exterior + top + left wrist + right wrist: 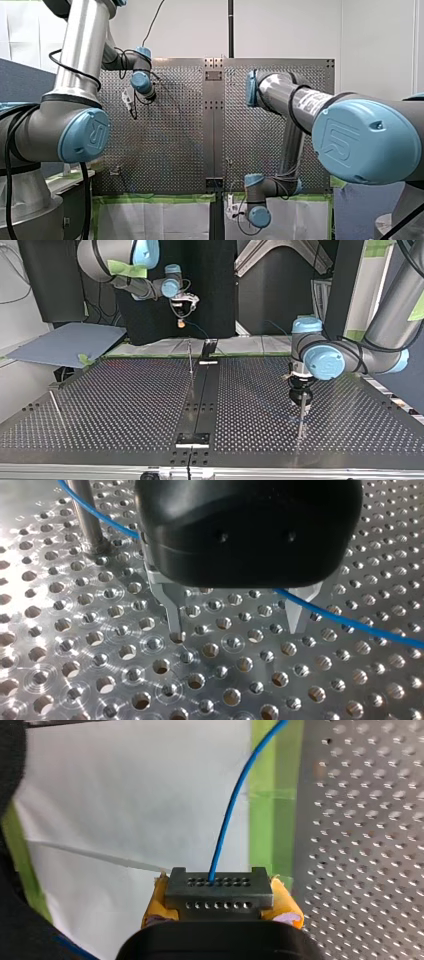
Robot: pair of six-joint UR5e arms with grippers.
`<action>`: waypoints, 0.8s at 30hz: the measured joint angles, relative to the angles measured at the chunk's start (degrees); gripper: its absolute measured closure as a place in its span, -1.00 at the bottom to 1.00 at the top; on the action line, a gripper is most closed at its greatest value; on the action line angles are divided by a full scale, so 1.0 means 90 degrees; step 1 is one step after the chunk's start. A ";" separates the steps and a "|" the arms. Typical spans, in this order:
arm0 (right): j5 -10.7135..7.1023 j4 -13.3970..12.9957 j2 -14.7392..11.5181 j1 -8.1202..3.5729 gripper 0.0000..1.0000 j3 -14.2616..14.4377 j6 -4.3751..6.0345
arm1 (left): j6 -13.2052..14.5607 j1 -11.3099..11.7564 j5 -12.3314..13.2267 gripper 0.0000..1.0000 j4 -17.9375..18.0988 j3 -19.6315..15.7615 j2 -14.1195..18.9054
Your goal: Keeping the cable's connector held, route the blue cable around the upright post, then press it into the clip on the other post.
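My right gripper (220, 906) has its yellow pads shut on the grey connector (219, 887), and the blue cable (235, 805) rises out of it. In the top view this gripper (181, 320) hangs beyond the plate's far edge. My left gripper (234, 622) is open with its metal fingertips (172, 615) down at the perforated plate. The blue cable (350, 625) runs across under its body between the fingers, coming from beside an upright post (85, 515). In the top view my left gripper (301, 399) stands right at a thin post (301, 420).
Another thin post (190, 360) stands near the plate's far edge by the centre strip (202, 395). A slanted rod (56, 407) sits at the top view's left. Green tape and white sheeting (125, 810) lie beyond the plate's edge.
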 joint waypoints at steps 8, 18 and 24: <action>0.0021 -0.0540 -0.0541 -0.0075 1.00 0.0544 -0.0030 | -0.0004 -0.0002 -0.0069 -1.00 -0.0042 -0.0001 -0.0002; 0.0041 -0.1156 -0.0938 -0.0067 1.00 0.1160 -0.0080 | -0.0013 -0.0023 -0.0093 -1.00 -0.0098 0.0000 -0.0004; 0.0049 -0.1519 -0.0953 -0.0079 1.00 0.1524 -0.0116 | -0.0025 -0.0031 -0.0094 -1.00 -0.0110 0.0000 0.0000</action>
